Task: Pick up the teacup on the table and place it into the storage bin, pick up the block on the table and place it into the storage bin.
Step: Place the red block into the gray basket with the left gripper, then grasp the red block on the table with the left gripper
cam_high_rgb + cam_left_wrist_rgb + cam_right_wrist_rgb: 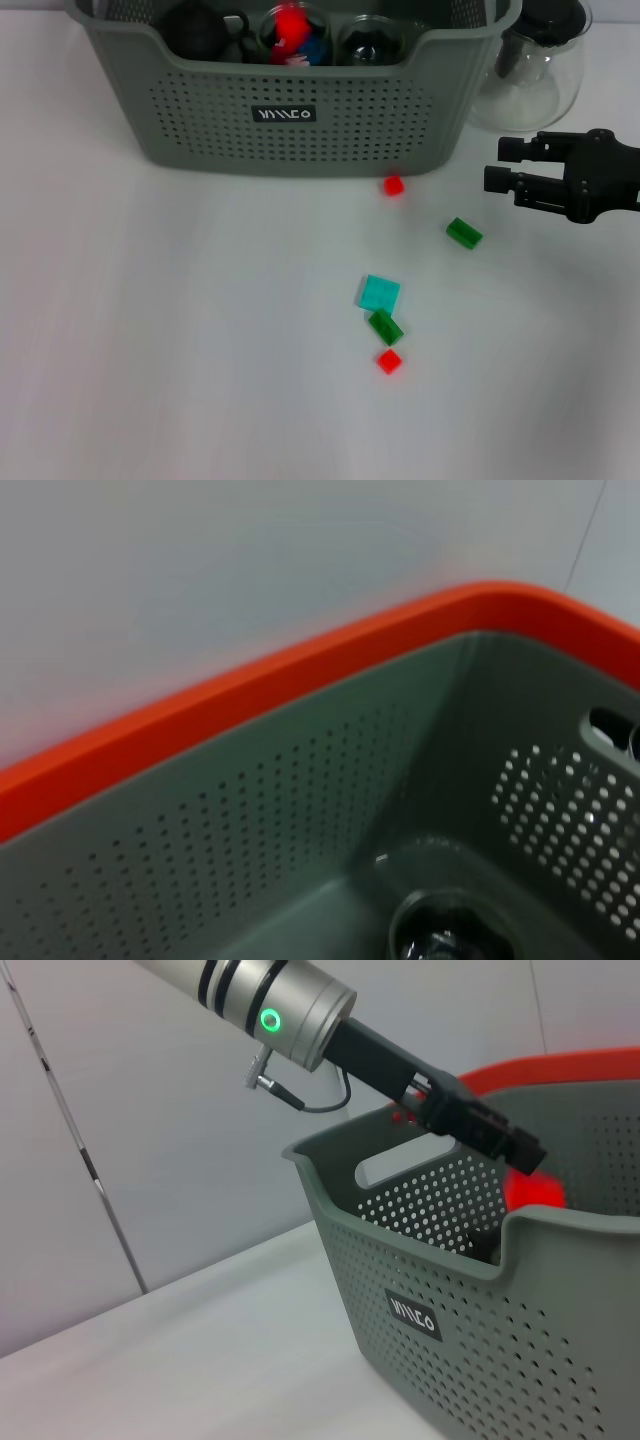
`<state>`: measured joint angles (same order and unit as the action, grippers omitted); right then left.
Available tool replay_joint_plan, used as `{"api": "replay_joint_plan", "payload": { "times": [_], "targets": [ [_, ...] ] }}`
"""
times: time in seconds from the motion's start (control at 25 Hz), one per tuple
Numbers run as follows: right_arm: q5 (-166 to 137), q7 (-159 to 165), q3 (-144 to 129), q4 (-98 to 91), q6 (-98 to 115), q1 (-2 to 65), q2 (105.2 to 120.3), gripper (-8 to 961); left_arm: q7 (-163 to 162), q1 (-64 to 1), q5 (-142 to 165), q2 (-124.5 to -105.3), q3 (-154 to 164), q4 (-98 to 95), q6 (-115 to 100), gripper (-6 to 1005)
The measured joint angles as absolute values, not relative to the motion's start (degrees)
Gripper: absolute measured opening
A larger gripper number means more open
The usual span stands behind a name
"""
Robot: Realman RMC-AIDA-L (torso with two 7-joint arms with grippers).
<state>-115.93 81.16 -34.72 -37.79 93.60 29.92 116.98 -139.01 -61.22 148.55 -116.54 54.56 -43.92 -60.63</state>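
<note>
We see the storage bin (290,120) standing at the far side of the white table (150,350), its dark logo plate (283,114) facing us, and we place everything else against it. Inside it lie a clear glass teacup (371,42), a second glass holding red and blue pieces (293,36), and a dark round object (196,30) toward its left end. On the table in front of the bin, five blocks are scattered: a small red block (393,185) just before the bin's front wall, a green block (464,233) farther out and to the right, then a cyan block (379,293) with another green block (385,326) touching its near corner, and a second red block (389,361) just beyond that, farthest from the bin. A clear glass pitcher (530,60) with a dark lid stands just beside the bin's right end. The right gripper (498,166) hovers off the bin's right front corner, near the pitcher, its two fingers parted with nothing between them. The left gripper (480,1125) reaches over the bin's rim at its left end; from the right wrist view we cannot tell how far its fingers are spread or whether it holds anything. The left wrist view looks down into the bin past an orange rim (250,690).
</note>
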Motion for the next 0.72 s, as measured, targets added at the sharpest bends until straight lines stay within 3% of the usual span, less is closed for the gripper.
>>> {"api": "replay_joint_plan", "payload": {
  "times": [0.12,0.24,0.48,0.72],
  "targets": [
    [-115.92,81.12,-34.72,-37.79,93.61,29.82,116.99,525,-138.76,-60.05,146.35,-116.75,53.49,-46.51,-61.54,335],
    [-115.93,81.05,-34.71,-37.79,93.60,29.60,116.97,525,-137.48,-56.62,140.24,-117.24,52.59,-52.86,-65.01,511],
    [-115.92,81.04,-34.65,-37.79,93.67,29.51,116.87,525,-121.17,-39.85,107.79,-120.41,44.30,-70.61,-81.15,509],
    [-115.92,81.23,-34.58,-37.79,93.49,29.53,116.98,525,-99.63,-27.84,92.98,-123.28,31.97,-67.43,-102.86,506]
  ]
}}
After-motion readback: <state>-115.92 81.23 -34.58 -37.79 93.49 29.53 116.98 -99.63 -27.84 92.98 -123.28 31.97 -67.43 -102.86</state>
